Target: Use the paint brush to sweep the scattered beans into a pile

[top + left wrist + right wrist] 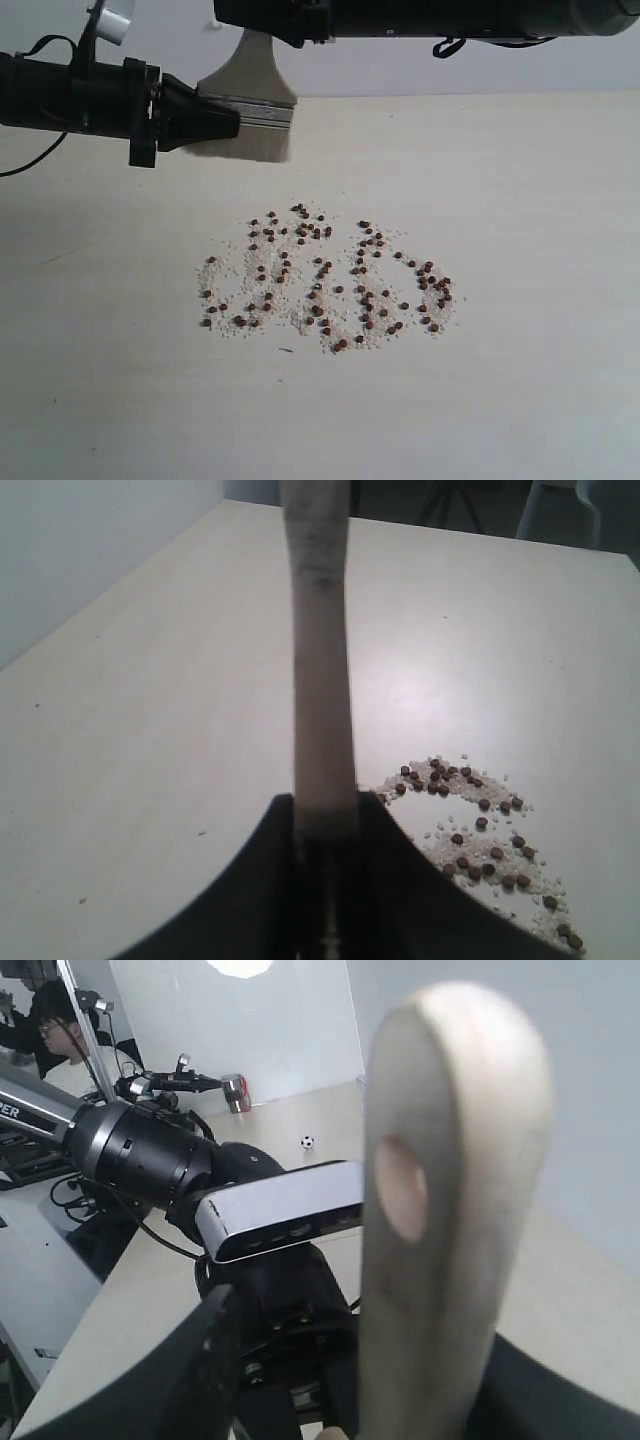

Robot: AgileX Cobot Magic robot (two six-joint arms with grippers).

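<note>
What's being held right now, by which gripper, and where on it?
The left gripper holds the paint brush, clamped at its metal band just above the bristles. The right gripper straddles the handle end with its jaws open, not gripping.

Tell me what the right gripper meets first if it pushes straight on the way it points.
The paint brush handle, which stands inside the open right gripper. Just beyond it come the left arm's wrist camera and the left gripper, shut on the brush; the depth between is unclear.
</note>
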